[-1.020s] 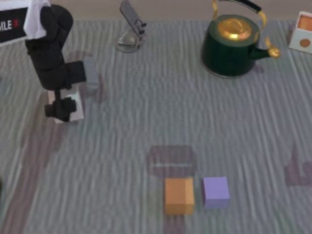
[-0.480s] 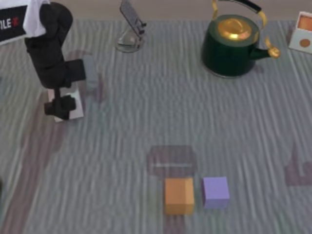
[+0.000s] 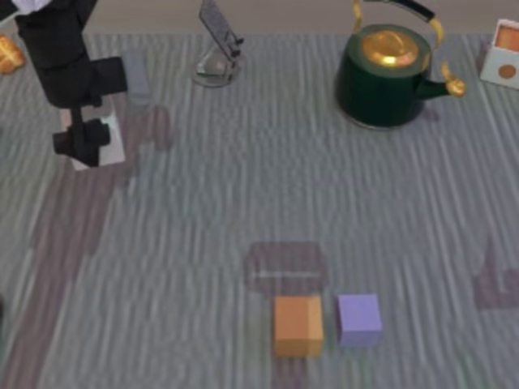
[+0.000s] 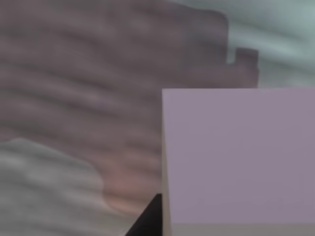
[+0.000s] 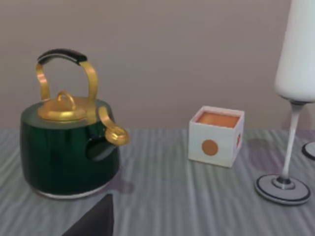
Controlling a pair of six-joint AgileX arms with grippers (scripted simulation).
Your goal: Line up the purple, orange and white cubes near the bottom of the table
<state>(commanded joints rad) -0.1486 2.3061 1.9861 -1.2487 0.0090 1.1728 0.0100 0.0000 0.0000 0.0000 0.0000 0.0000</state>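
White cube [image 3: 97, 139] held in left hand [image 3: 81, 139], upper left | orange cube [image 3: 298, 326] beside purple cube [image 3: 359, 319] | no legible writing

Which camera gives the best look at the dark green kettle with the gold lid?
The right wrist view: it shows the dark green kettle with the gold lid side-on and close, with handle, lid knob and spout all clear. The top view also shows it whole, from above, at the table's far right. The left wrist view shows none of it.
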